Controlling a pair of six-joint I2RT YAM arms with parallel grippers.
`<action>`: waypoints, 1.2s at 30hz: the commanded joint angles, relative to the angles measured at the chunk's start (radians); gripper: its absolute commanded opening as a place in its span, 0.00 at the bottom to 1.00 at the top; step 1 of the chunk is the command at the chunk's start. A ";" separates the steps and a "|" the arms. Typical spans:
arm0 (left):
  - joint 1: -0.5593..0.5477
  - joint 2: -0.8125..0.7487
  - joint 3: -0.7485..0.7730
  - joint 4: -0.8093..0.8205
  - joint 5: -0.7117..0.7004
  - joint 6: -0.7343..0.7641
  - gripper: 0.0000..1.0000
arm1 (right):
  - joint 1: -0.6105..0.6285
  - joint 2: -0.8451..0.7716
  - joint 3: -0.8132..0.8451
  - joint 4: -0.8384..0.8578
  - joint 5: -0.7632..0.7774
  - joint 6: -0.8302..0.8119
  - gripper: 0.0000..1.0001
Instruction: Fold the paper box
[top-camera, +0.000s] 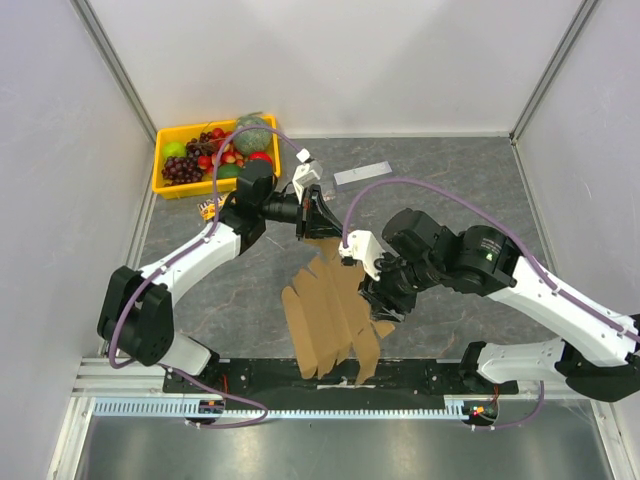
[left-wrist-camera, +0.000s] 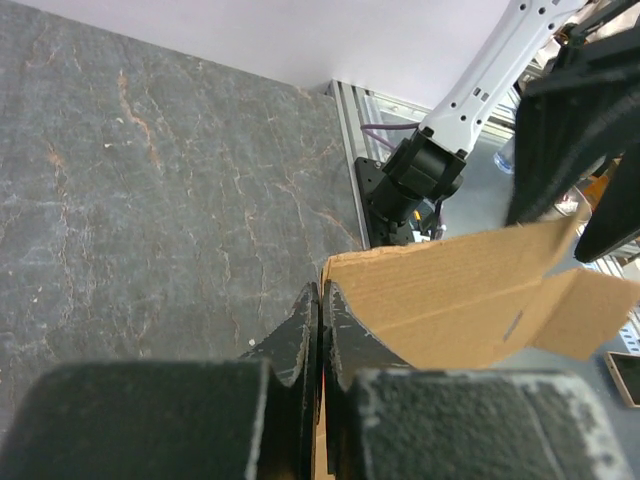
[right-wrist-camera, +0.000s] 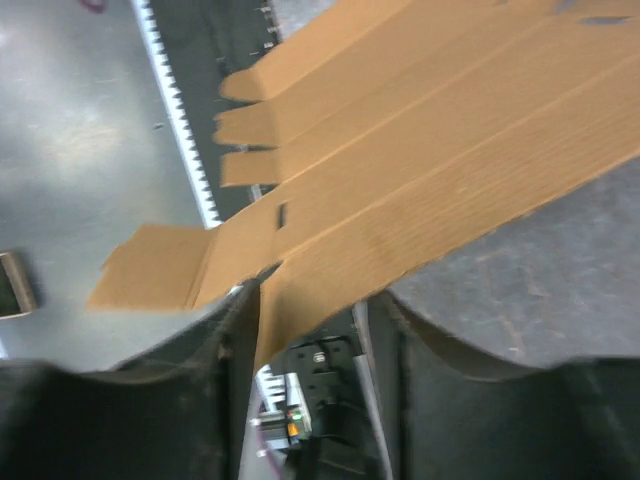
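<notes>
The paper box (top-camera: 330, 310) is a flat brown die-cut cardboard sheet with flaps, tilted up off the table between the arms. My left gripper (top-camera: 318, 218) is shut on its far edge; in the left wrist view the jaws (left-wrist-camera: 322, 300) pinch the sheet's corner (left-wrist-camera: 450, 290). My right gripper (top-camera: 385, 300) is at the sheet's right edge. In the right wrist view its jaws (right-wrist-camera: 315, 320) stand apart, and a corner of the sheet (right-wrist-camera: 400, 170) dips between them against the left finger (right-wrist-camera: 225, 335).
A yellow tray (top-camera: 168, 185) of fruit stands at the far left. A small grey-white strip (top-camera: 363, 173) lies at the back. A small packet (top-camera: 208, 208) lies by the left arm. The rail (top-camera: 300, 405) runs along the near edge.
</notes>
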 joint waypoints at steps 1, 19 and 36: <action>-0.006 -0.054 0.035 -0.061 -0.029 0.056 0.02 | 0.004 -0.037 0.043 0.092 0.209 0.051 0.64; -0.006 -0.142 0.026 -0.158 -0.045 0.099 0.02 | -0.115 -0.149 -0.251 0.460 0.495 0.082 0.84; -0.006 -0.142 0.082 -0.318 -0.075 0.227 0.02 | -0.321 -0.126 -0.319 0.554 0.019 -0.127 0.65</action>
